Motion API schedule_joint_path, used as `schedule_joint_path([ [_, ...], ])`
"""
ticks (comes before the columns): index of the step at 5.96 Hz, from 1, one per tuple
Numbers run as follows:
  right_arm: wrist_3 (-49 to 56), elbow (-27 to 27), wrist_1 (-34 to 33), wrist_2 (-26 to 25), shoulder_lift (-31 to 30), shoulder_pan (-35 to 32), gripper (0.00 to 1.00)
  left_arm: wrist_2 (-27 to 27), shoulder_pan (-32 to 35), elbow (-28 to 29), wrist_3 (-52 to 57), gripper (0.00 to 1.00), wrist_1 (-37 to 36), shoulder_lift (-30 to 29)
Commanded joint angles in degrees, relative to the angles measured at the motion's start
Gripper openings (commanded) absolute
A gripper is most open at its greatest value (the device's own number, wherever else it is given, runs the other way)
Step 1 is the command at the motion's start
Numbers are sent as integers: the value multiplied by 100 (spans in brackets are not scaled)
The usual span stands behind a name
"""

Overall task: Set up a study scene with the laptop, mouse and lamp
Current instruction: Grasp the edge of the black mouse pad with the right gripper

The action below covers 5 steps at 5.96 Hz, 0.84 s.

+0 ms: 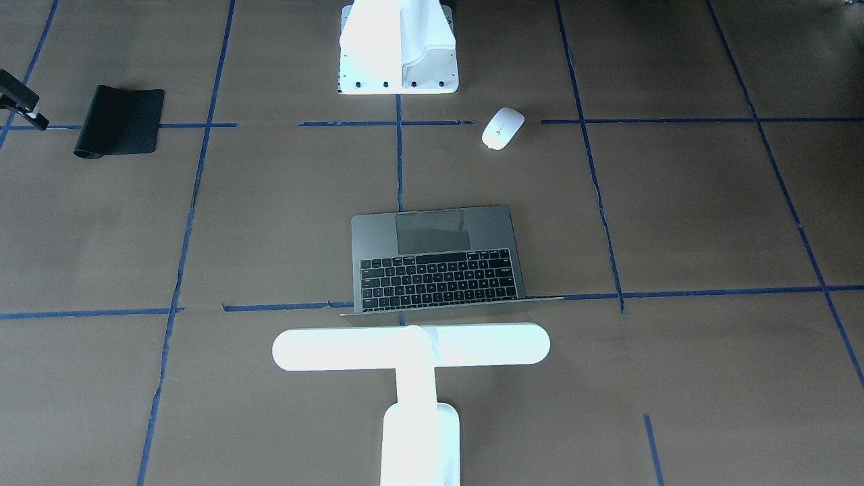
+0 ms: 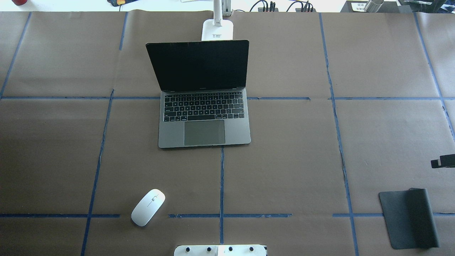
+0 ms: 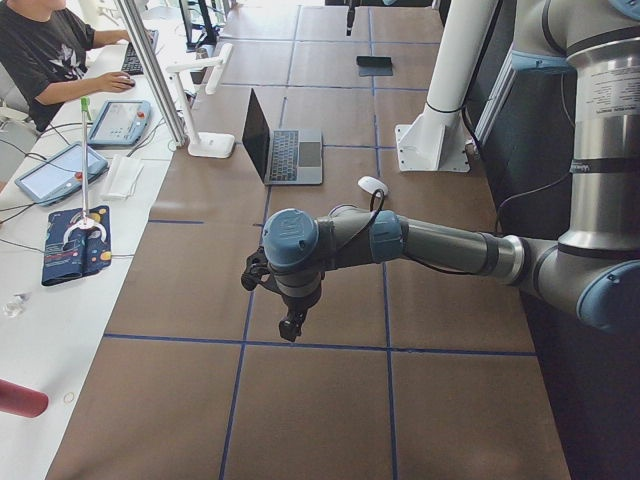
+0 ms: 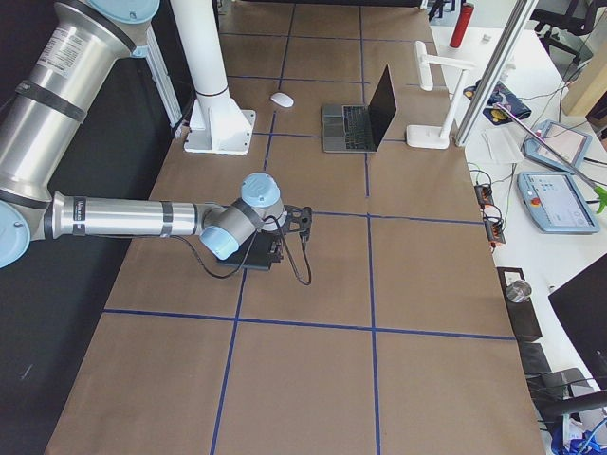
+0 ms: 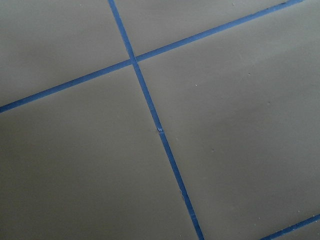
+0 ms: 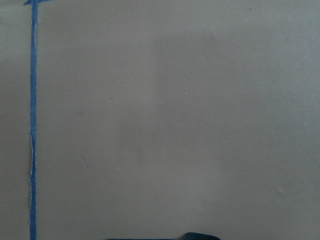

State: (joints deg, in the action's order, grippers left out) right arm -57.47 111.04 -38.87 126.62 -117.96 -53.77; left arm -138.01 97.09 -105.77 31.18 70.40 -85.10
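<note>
The laptop (image 2: pixel 204 121) stands open at the table's middle, its dark screen upright and its keyboard (image 1: pixel 439 277) facing the robot. Behind the screen stands the white T-shaped lamp (image 1: pixel 410 347), and only its base (image 2: pixel 217 29) shows in the overhead view. The white mouse (image 2: pixel 148 207) lies alone near the robot's edge, on its left side. My left gripper (image 3: pixel 290 325) hangs over bare paper far left of the laptop; it is open. My right gripper (image 2: pixel 440 162) shows only as a dark tip at the table's right end, just beyond the black mat; it is open.
A black mat (image 2: pixel 408 218) lies partly rolled up at the right front. The white robot base (image 1: pixel 398 47) rises at the near edge. Blue tape lines (image 5: pixel 160 130) cross the brown paper. A person (image 3: pixel 40 50) sits at a side table with tablets beyond the lamp.
</note>
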Motion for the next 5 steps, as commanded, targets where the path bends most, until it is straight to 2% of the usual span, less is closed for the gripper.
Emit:
schedule_joint_path([
  [1,-475,-354,512,-983,-60,1221,98,-15,3,-14,-113,100,0,-24],
  [2,-720,-390,669,-1104,-148,1541,96,-15,3,-14,-113,100,0,-24],
  [4,-966,-1352,2429,-1096,-360,1728,90,-15,12,-49,-113,100,0,2],
  [5,-968,-1375,2437,-1096,-360,1816,77,-15,12,-84,-113,100,0,20],
])
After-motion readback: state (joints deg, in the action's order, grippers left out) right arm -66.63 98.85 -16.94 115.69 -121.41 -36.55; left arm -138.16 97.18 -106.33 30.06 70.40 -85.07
